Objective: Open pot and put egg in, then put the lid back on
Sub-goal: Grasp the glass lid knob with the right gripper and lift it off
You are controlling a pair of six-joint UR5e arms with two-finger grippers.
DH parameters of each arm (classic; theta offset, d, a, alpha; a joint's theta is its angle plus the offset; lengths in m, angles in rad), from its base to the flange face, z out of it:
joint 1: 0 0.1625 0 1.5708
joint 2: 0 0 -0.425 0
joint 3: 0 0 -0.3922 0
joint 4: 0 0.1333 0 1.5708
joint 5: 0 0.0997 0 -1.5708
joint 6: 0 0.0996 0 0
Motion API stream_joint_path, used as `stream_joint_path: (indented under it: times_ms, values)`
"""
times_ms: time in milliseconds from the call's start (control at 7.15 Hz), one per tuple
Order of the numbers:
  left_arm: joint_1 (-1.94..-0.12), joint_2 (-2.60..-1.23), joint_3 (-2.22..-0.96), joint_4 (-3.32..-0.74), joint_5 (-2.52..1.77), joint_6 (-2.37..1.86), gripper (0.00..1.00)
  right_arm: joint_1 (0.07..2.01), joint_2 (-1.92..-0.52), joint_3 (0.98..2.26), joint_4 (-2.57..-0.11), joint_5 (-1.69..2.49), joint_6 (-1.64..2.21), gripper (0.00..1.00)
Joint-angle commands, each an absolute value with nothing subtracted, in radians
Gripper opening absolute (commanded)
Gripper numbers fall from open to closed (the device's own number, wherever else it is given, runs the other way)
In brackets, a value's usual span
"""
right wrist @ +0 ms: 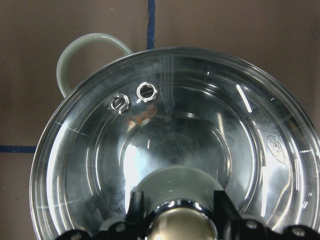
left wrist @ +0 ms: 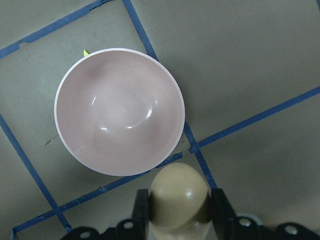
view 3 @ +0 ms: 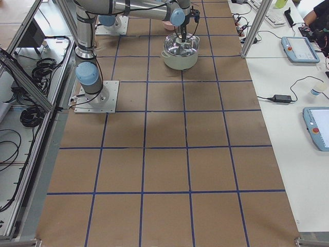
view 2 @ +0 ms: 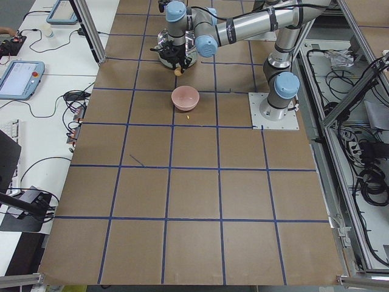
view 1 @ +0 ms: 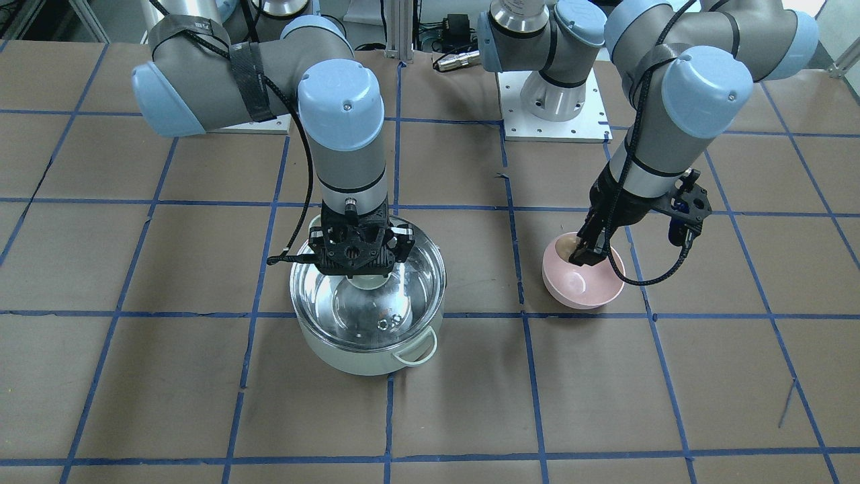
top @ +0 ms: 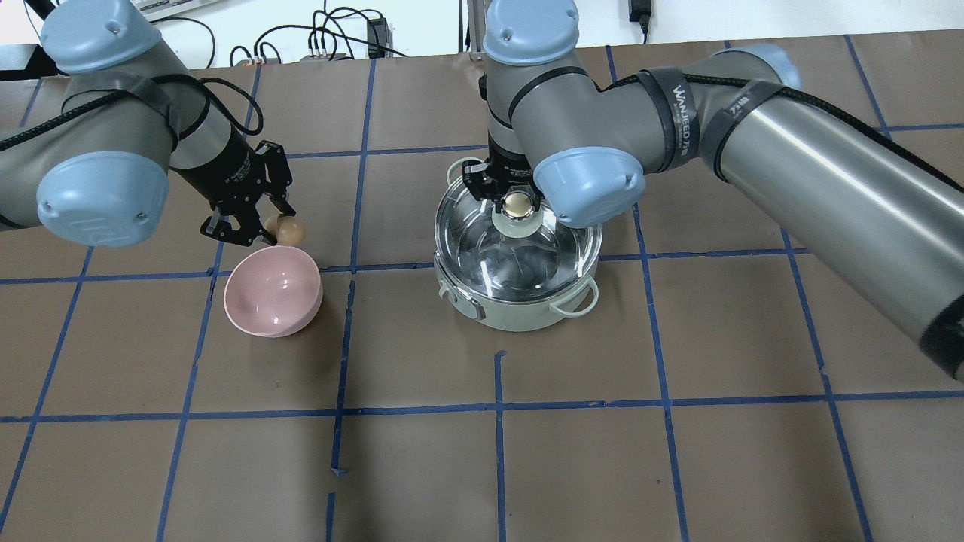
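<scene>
Nearest the left wrist lens, the small tan-brown oval egg is sitting pinched between the two fingers of the left gripper, which are pressing on its sides; it is hanging in the air above the round pale pink bowl, towards the pot's side of it, and the bowl is showing nothing inside.

To the right, the right gripper is closing its fingers on the beige knob of the round clear glass dome lid; the lid is covering the mouth of the round pale mint-green pot, and whether its metal rim is clearing the pot's edge cannot be told.

Risks, as judged:
- the egg is smooth and rounded, so it is likely to be slipping if the pinch eases, or cracking if the pinch tightens;
- the knob is shiny and domed, so the lid is at risk of tilting or dropping during the lift;
- a lid catching on the rim would be dragging the pot sideways;
- the egg arriving before the mouth is opening would be striking glass;
- both wrists would be crowding the same space over the pot.

Obstructions: the lid and the right wrist are blocking the pot's mouth; the pink bowl is sitting under the left gripper's path.

Surroundings: the brown table is carrying blue tape lines; tablets and cables are lying on side benches.
</scene>
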State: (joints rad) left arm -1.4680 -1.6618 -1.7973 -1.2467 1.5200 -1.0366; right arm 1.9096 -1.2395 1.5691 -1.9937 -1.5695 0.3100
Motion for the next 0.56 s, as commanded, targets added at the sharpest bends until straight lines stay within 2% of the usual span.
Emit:
stream_joint_path:
  times_ms: [0, 280, 419]
  values:
    - [-1.470, -1.660, -1.773, -1.252, 1.514, -1.032, 0.13, 1.898, -1.252, 1.525, -1.952, -1.571, 0.298, 0.08]
    - [-1.473, -1.658, -1.740, -1.285, 1.499, -1.026, 0.09, 1.887, -1.288, 1.442, -1.838, -1.574, 0.298, 0.09]
    - [-1.521, -1.658, -1.735, -1.281, 1.499, -0.991, 0.09, 1.866, -1.323, 1.442, -1.824, -1.575, 0.298, 0.10]
